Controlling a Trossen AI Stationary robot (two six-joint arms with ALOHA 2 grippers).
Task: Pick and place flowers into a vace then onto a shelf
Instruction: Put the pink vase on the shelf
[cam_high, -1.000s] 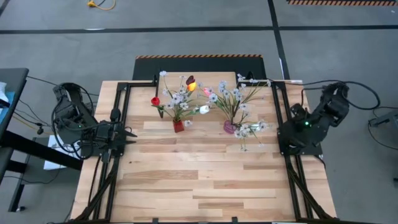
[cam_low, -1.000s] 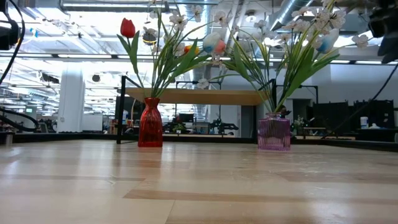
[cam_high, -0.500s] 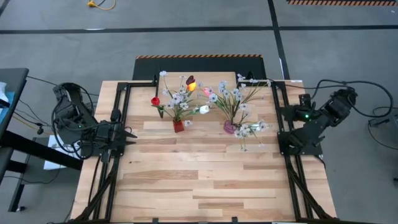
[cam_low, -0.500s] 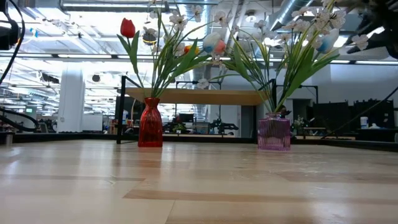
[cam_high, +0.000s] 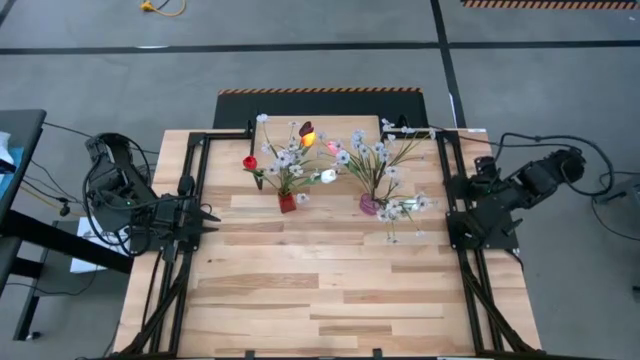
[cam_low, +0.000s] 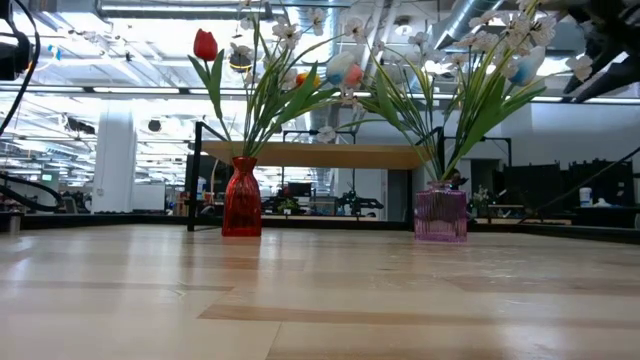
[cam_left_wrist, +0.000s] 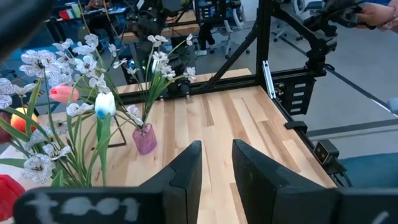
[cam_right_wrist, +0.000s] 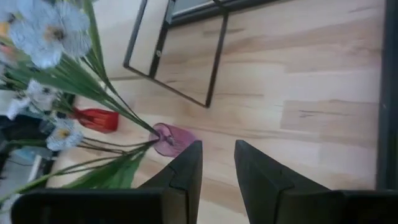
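Flowers (cam_high: 300, 155) in red vase (cam_high: 287, 202) and purple vase (cam_high: 370, 205), both on table near far edge, before shelf (cam_low: 310, 154).
Left gripper (cam_left_wrist: 214, 163) and right gripper (cam_right_wrist: 217, 163): slightly parted, empty, at side edges.
Next step, judged: grip vase, lift onto shelf.

From where I stand, almost nothing on the table or around it can be read. The only trace of lettering is a smear of pale marks on the dark body of the left gripper (cam_left_wrist: 216, 163), seen in its own wrist view, blurred but reading roughly as "tool".
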